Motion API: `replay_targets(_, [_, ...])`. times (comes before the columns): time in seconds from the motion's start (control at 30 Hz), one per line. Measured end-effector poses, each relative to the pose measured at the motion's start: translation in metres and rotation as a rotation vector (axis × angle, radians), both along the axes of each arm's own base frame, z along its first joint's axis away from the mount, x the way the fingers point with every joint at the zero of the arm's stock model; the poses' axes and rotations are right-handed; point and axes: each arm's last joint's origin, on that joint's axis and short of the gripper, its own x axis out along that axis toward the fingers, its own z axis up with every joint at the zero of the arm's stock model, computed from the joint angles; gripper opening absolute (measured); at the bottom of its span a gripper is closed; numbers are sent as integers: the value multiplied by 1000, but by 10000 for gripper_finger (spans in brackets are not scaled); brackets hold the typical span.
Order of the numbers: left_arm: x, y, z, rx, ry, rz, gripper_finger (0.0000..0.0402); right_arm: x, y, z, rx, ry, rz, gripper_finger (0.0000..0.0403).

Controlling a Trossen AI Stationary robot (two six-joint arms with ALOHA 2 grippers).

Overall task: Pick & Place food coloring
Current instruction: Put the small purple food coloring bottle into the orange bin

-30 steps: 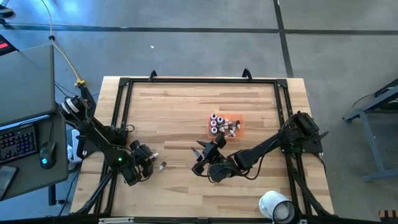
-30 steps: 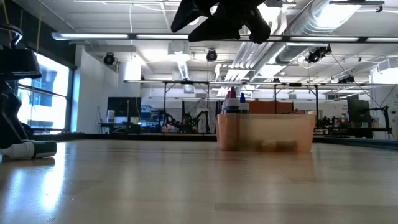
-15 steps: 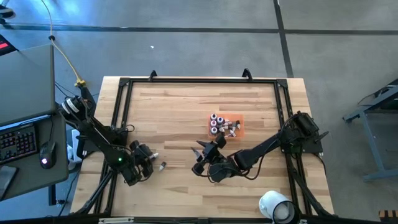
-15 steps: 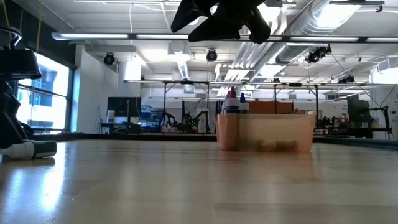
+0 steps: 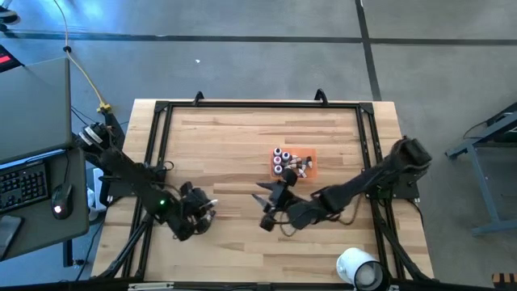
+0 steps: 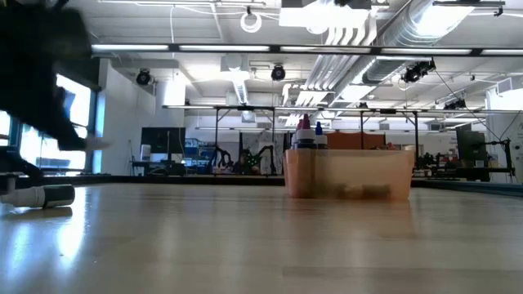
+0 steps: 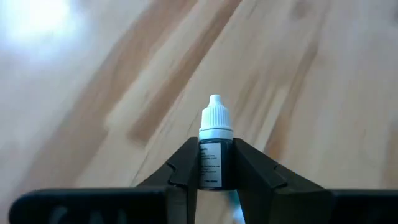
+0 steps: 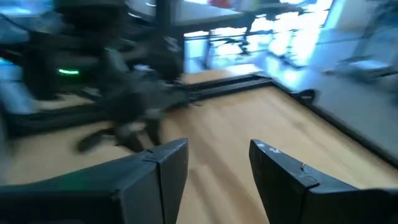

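1. Looking straight down, the left gripper point(image 5: 203, 212) sits low over the wooden counter point(image 5: 234, 145) near its left front, well apart from the orange tray point(image 5: 307, 170) holding small food coloring bottles point(image 5: 284, 159). The right gripper point(image 5: 265, 212) hangs just beside the tray, fingers spread.
2. Low view: one bottle point(image 6: 39, 196) lies on the counter at far left.
3. Left wrist view: the fingers pinch a dark, white-capped bottle point(image 7: 215, 146).
4. Right wrist view: spread fingers point(image 8: 280, 171), nothing between.

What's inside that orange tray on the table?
The orange tray holds a cluster of tiny food coloring bottles, some upright with caps rising above the rim in the low view. Through its cloudy wall only dim shapes show, so the bottles lying at the bottom cannot be counted.
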Motion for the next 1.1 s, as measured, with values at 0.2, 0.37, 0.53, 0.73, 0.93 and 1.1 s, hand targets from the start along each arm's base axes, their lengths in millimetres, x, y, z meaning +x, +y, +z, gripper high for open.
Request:
replay_targets(0.2, [61, 18, 67, 81, -99, -106, 79, -58, -4, 40, 119, 86, 60, 165])
replay_targets(0.37, [112, 45, 104, 105, -267, -270, 80, -103, -5, 30, 183, 282, -39, 165])
replay_targets(0.53, [152, 69, 111, 41, -449, -389, 80, -127, 2, 7, 182, 426, -94, 165])
replay_targets(0.73, [203, 95, 93, 14, -426, -393, 81, -145, -10, -42, 147, 551, -173, 165])
replay_targets(0.93, [246, 126, 102, 125, -385, -371, 81, -156, -41, -47, 122, 601, -254, 165])
replay_targets(1.1, [268, 150, 88, 142, -173, -367, 81, -166, -55, -50, 140, 584, -248, 165])
